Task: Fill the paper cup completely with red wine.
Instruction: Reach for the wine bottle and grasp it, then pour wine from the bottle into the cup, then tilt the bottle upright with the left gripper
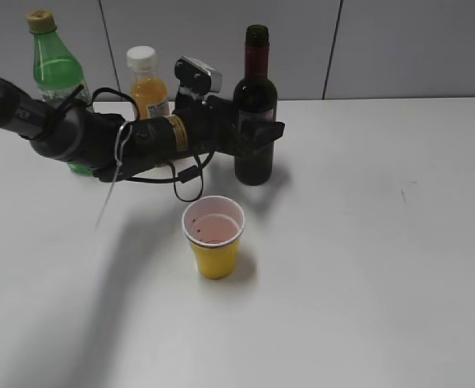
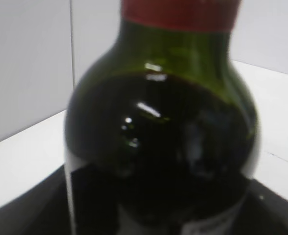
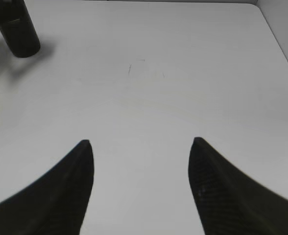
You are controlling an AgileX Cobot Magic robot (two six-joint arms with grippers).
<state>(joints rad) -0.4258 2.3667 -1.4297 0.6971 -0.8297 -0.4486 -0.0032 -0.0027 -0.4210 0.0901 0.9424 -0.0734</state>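
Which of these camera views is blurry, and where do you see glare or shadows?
Left wrist view: the wine bottle fills the frame, soft and out of focus, with small white glare spots on its dark shoulder. Exterior view: sharp, evenly lit; the left arm and the paper cup cast soft shadows on the table. Right wrist view: the open right claw is dark, its edges slightly soft.

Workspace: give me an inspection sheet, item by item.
Surface: white table, faint scuff marks.
Job's things: yellow paper cup upright, a little pinkish liquid at its bottom; wine bottle upright, uncorked, behind the cup.
Clutter: juice bottle and green soda bottle at the back.
Grippers: left gripper at the wine bottle's body, closure hidden; right gripper open over bare table.
Cables: black cable looped under the left arm.
Surroundings: grey panelled wall.
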